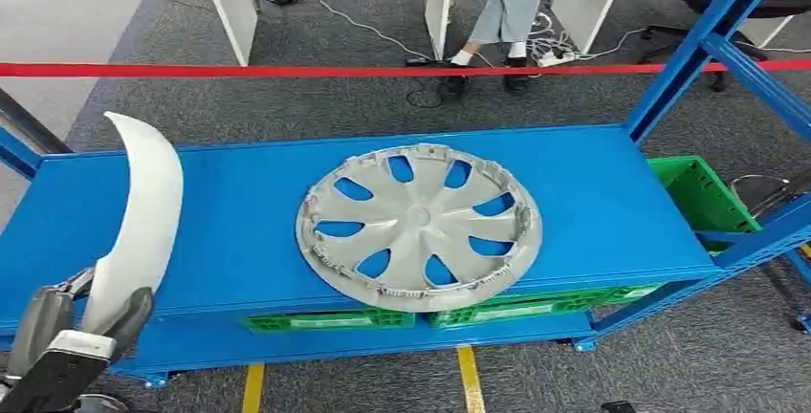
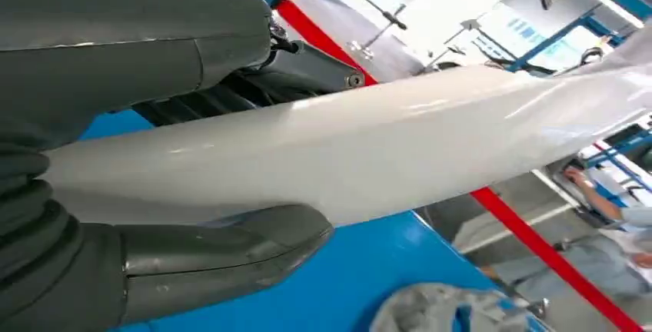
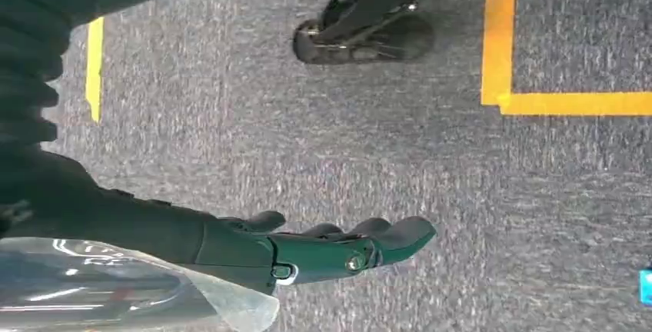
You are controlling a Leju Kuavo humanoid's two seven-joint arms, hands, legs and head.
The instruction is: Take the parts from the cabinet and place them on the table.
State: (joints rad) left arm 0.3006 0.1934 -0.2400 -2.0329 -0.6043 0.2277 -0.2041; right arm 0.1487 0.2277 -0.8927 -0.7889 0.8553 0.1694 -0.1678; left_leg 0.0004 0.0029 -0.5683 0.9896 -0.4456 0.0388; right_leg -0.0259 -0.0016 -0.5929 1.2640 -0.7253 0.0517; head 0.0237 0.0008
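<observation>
Left hand (image 1: 57,341) grips white trim (image 1: 143,212) (unlabelled); wheel cover (image 1: 419,227) unbranded.

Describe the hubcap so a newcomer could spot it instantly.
Find the wide blue shelf surface of the blue metal rack. Lying flat near its middle is a round silver-grey plastic wheel cover with curved spokes. Unlike the long curved white panel that the left hand holds at the shelf's left end, it is a disc with openings.
</observation>
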